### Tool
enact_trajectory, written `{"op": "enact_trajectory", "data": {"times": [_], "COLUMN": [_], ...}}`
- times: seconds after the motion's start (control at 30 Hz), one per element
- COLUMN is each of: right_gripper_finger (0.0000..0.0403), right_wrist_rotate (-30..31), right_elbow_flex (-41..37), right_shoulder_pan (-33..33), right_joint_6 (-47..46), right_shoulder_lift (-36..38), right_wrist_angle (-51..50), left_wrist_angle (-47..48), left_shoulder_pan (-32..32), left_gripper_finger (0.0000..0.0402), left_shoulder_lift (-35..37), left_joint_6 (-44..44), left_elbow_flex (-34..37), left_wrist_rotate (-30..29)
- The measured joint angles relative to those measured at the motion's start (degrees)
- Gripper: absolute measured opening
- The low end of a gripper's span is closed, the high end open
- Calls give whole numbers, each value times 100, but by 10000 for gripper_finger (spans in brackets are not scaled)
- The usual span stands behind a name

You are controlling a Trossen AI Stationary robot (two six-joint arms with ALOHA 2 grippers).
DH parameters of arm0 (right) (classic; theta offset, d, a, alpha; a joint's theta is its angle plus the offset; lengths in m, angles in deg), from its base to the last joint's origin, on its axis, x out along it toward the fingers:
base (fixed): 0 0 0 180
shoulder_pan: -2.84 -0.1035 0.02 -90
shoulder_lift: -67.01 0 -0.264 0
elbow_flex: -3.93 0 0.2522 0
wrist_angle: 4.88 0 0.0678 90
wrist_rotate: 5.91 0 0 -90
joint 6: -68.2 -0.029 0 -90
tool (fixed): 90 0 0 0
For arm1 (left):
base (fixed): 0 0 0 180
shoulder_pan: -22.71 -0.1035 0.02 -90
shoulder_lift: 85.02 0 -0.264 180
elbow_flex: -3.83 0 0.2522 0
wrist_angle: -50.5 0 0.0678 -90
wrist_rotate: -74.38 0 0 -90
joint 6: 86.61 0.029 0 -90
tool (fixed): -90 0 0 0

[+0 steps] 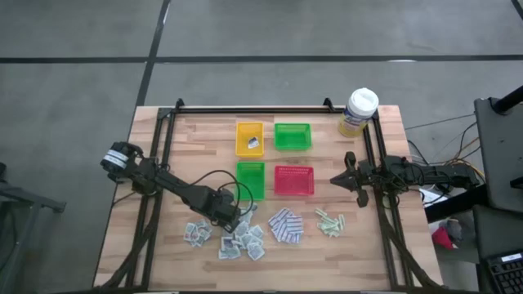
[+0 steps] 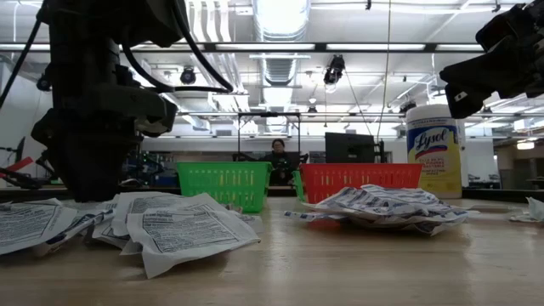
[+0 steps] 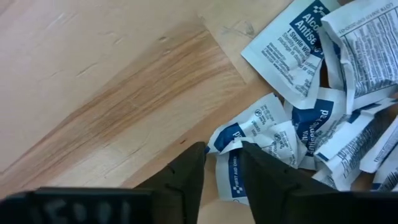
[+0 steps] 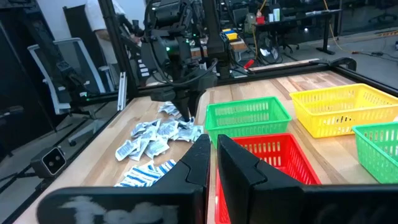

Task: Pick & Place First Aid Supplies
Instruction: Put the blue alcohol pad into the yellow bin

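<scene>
White-grey sachets (image 1: 239, 238) lie in a loose pile near the table's front left, some overlapping; a smaller cluster (image 1: 196, 233) lies to their left. Blue-and-white pads (image 1: 286, 224) and pale green strips (image 1: 329, 222) lie further right. My left gripper (image 3: 222, 152) points down over the pile's far edge. Its fingers stand a little apart on either side of one sachet's blue-printed end (image 3: 227, 167). My right gripper (image 4: 212, 140) waits level at the table's right side (image 1: 337, 178), fingers together and holding nothing. My left gripper comes from above at the blue-printed end (image 3: 225, 177) of a sachet at the pile's edge, one finger on each side of it. The sachet lies on the table among the others. Whether the fingers (image 3: 193, 171) touch it, I cannot tell.
Four small trays stand behind the piles: yellow (image 1: 250, 129) with one sachet inside, green (image 1: 292, 135), green (image 1: 251, 181) and red (image 1: 293, 180). A yellow canister (image 1: 358, 110) stands at the far right corner. Bare wood lies left of the sachets and along the front edge.
</scene>
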Motion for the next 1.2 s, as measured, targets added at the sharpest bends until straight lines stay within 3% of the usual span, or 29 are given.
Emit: {"op": "enact_trajectory", "data": {"times": [0.23,0.77,1.2], "right_gripper_finger": [28,28,28], "right_wrist_rotate": [1,2,2], "right_elbow_flex": [0,0,0], "right_shoulder_pan": [2,0,0], "right_joint_6": [-2,-2,-2], "right_shoulder_lift": [0,0,0], "right_wrist_angle": [0,0,0], "left_wrist_angle": [24,61,258], "left_shoulder_pan": [0,-12,-13], "left_gripper_finger": [65,4,7], "left_shoulder_lift": [4,58,157], "left_joint_6": [-19,-202,-202], "left_elbow_flex": [0,12,24], "left_wrist_rotate": [-27,-225,-160]}}
